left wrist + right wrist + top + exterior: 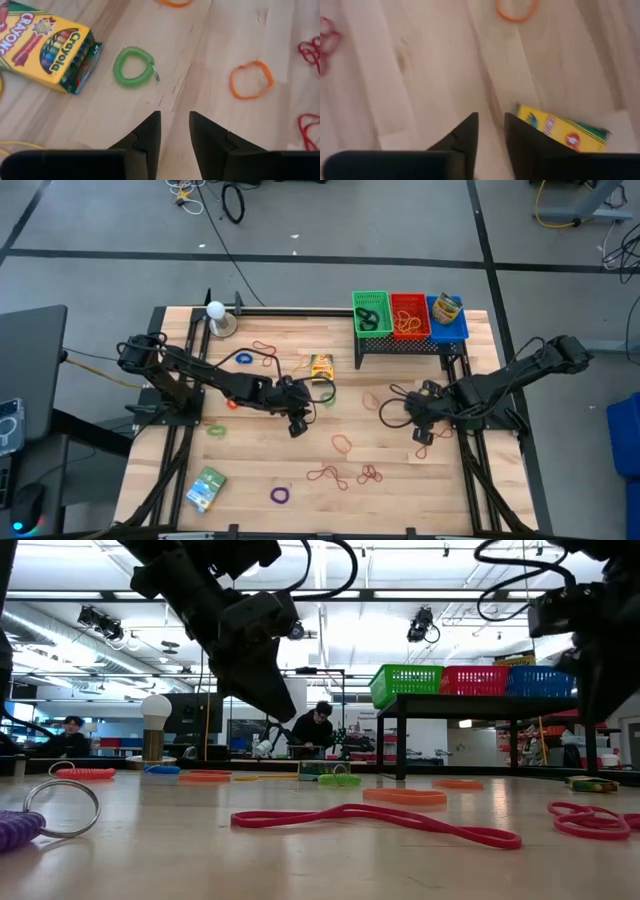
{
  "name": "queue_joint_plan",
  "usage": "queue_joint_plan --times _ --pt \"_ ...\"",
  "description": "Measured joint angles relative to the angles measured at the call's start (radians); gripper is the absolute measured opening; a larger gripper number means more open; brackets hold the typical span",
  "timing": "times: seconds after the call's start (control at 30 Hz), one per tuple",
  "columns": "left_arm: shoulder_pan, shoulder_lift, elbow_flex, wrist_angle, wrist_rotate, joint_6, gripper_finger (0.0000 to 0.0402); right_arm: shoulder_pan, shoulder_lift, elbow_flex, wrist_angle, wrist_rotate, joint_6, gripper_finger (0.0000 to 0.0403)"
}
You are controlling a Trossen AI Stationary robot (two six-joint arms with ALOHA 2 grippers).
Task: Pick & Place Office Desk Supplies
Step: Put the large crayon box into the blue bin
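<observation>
Table: we list a light wooden slatted tabletop carrying both dark arms.
Left gripper: over the middle of the table; we see its dark fingers a little apart, nothing between them.
Right gripper: over the right half of the table; fingers slightly apart, holding nothing.
Crayon box: yellow cardboard Crayola box, lying flat just beyond the left gripper.
Coil ring: green spiral plastic loop with a metal ring, beside the crayon box, not touching it.
Bands: orange rubber band near the coil; red rubber bands loose toward the front edge.
Baskets: green, red and blue mesh baskets in a row on a black stand at the back right.
Packet: green-blue packet at front left.
</observation>
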Motion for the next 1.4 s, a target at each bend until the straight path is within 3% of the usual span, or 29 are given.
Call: queue_joint_plan --times 0.2,0.37,0.5,0.73,0.97,1.2,1.4 --pt "0.001 0.006 0.0 0.003 -0.001 0.026 0.0101 0.0 0.001 0.0 0.106 0.003 0.003 0.0137" --pt "0.078 0.006 0.017 -0.014 -0.016 0.008 0.006 0.0 0.036 0.0 0.173 0.022 0.005 0.0113" --pt "0.141 0.006 0.043 -0.017 -0.062 0.174 0.0045 0.0 0.064 0.0 0.196 0.025 0.005 0.0095" --pt "0.218 0.045 0.091 -0.005 -0.042 0.436 0.0103 0.0 0.08 0.0 0.209 0.03 0.001 0.0091" --pt "0.222 0.175 0.148 0.017 -0.03 0.488 0.0169 0.0 0.08 0.0 0.216 0.05 -0.007 0.0091" --pt "0.225 0.28 0.224 0.014 -0.176 0.538 0.0157 0.0 0.08 0.0 0.224 0.056 -0.018 0.0091" --pt "0.215 0.295 0.237 -0.019 -0.13 0.57 0.0129 0.0 0.08 0.0 0.232 0.055 -0.018 0.0091"
